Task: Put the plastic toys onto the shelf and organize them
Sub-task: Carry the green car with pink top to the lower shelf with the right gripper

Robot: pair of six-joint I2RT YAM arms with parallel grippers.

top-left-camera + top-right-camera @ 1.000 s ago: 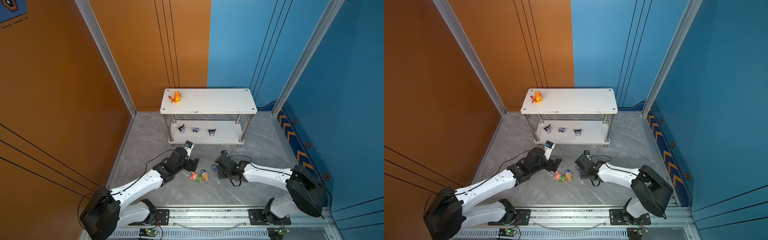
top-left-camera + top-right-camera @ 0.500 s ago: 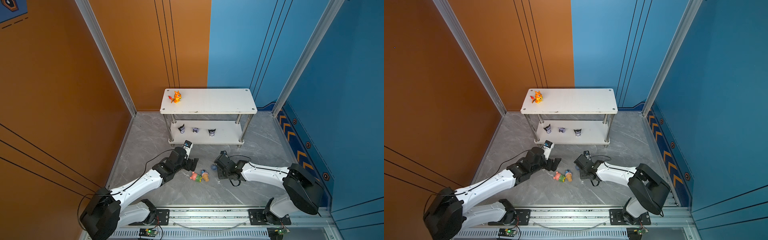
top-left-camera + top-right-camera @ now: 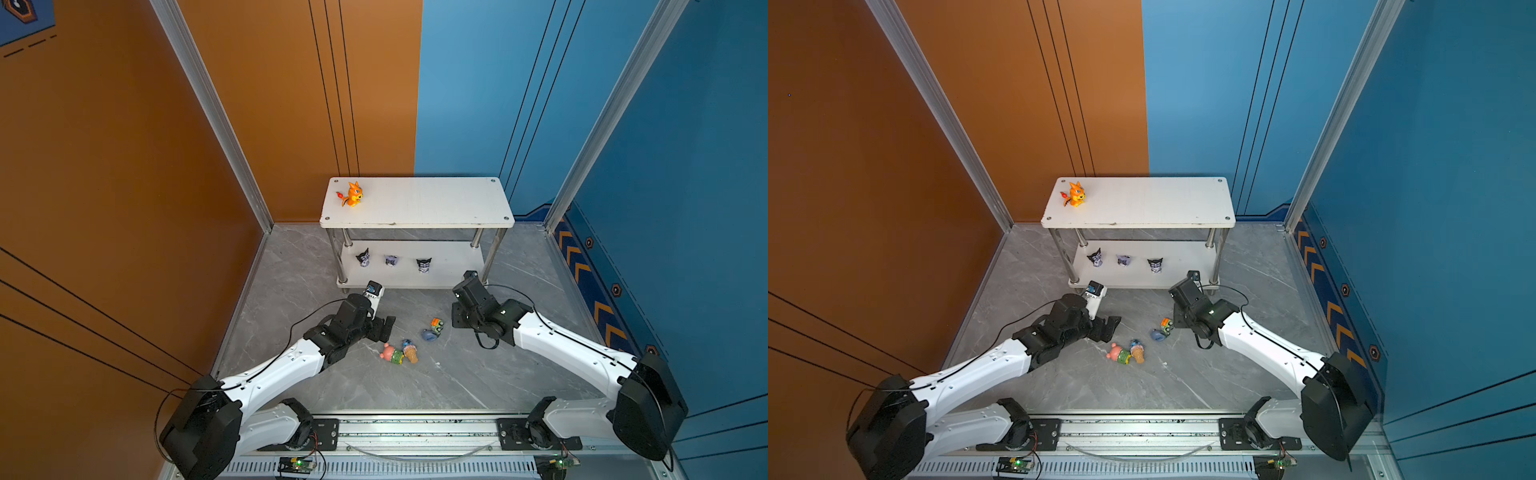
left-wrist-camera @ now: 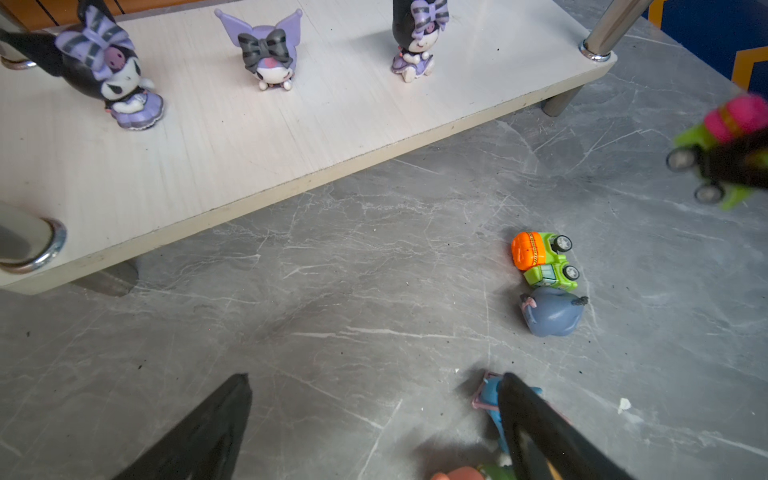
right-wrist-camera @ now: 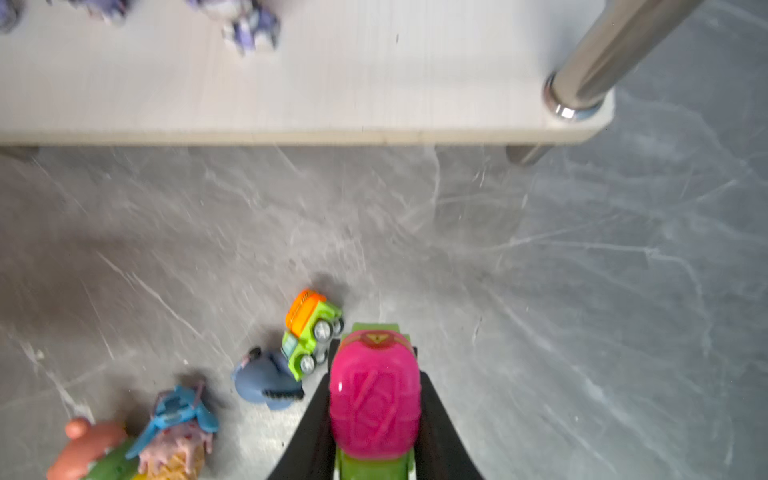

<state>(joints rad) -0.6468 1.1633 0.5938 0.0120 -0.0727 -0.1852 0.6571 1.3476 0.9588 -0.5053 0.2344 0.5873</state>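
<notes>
Right wrist: glossy domed pink car (image 5: 374, 399) in tapered right hand (image 5: 374, 351)

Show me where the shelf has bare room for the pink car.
Top board: bare right of the orange dragon. Lower board: bare between the rightmost imp and the right legs. Its left half is crowded with imps.

Glossy plastic pink car (image 5: 374, 399); matt wood-grain shelf (image 5: 374, 83); polished metal legs (image 5: 602, 54).
</notes>
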